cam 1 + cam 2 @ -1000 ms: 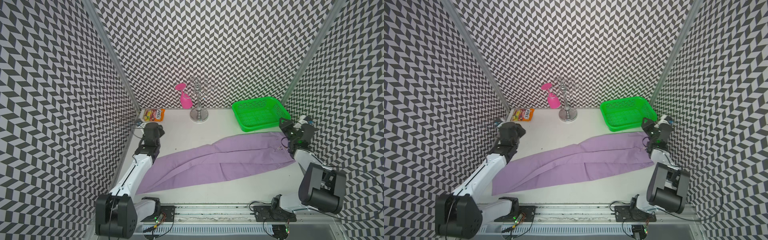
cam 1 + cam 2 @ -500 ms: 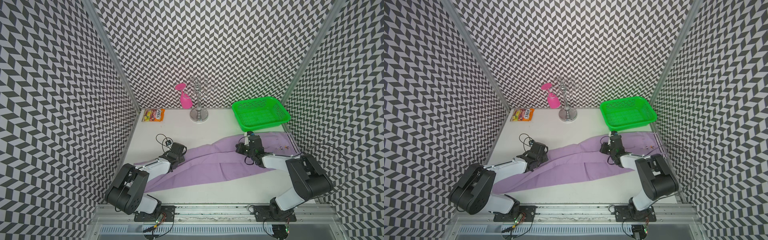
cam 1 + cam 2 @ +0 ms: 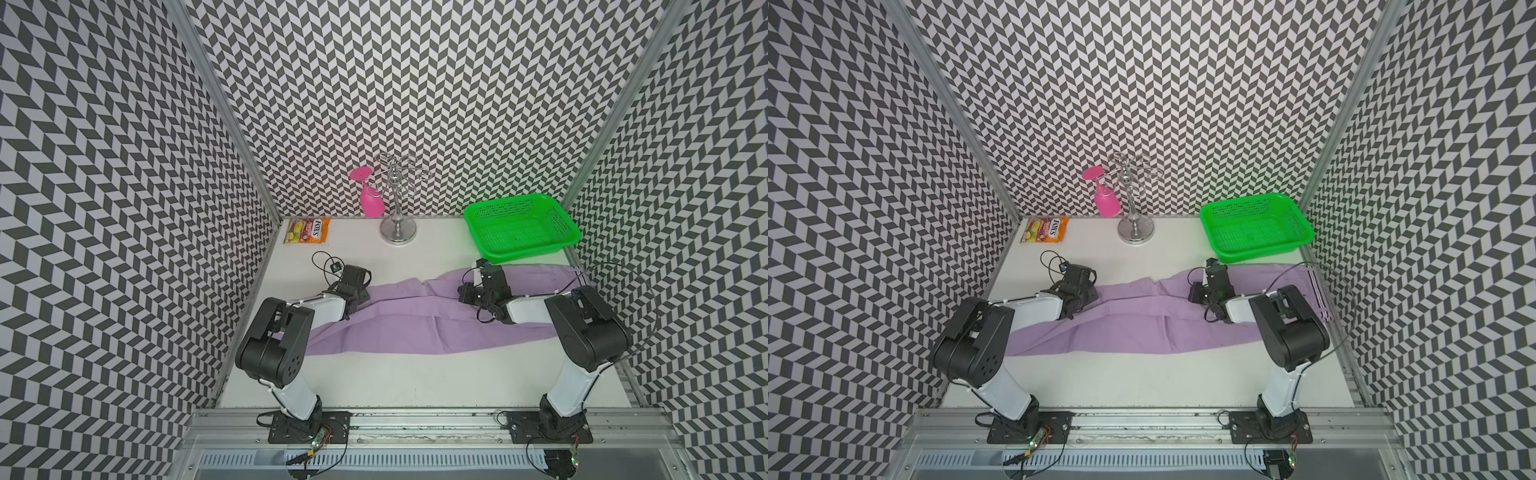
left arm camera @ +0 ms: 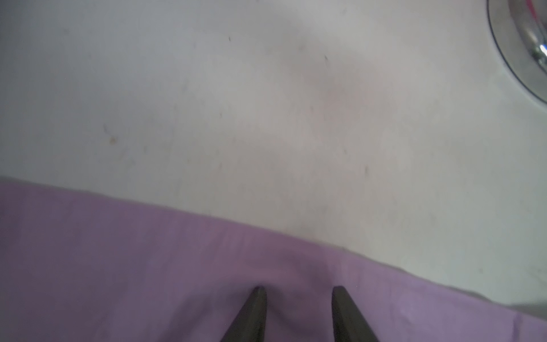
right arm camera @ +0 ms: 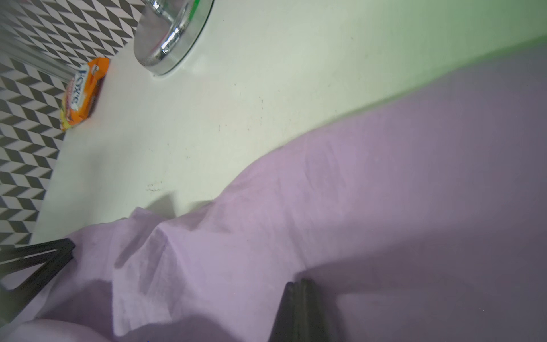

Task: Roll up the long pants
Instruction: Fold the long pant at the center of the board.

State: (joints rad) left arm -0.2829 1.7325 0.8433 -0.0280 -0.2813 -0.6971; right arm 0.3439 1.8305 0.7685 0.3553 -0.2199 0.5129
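The long pants point(image 3: 415, 328) point(image 3: 1142, 328) lie flat across the white table, a lilac cloth with the striped waistband point(image 3: 1318, 291) at the right end. My left gripper point(image 3: 363, 298) point(image 3: 1087, 297) is low over the far edge of a leg. In the left wrist view its fingers stand apart, the gripper point(image 4: 299, 291) open, with both tips on the cloth point(image 4: 118, 266). My right gripper point(image 3: 465, 293) point(image 3: 1196, 293) is at the far edge near the crotch. In the right wrist view it point(image 5: 299, 282) is shut, and a fold of the cloth point(image 5: 355, 192) rises to its tips.
A green basket point(image 3: 569, 232) point(image 3: 1304, 232) sits at the back right, touching the pants' far edge. A metal stand point(image 3: 398, 230) with a pink glass point(image 3: 371, 203) stands at the back middle. An orange snack packet point(image 3: 306, 230) lies in the back left corner.
Both arms have swung in from the table's side edges onto the pants' far edge. The right gripper has shut there. The cloth's far edge is now bunched between the two grippers.
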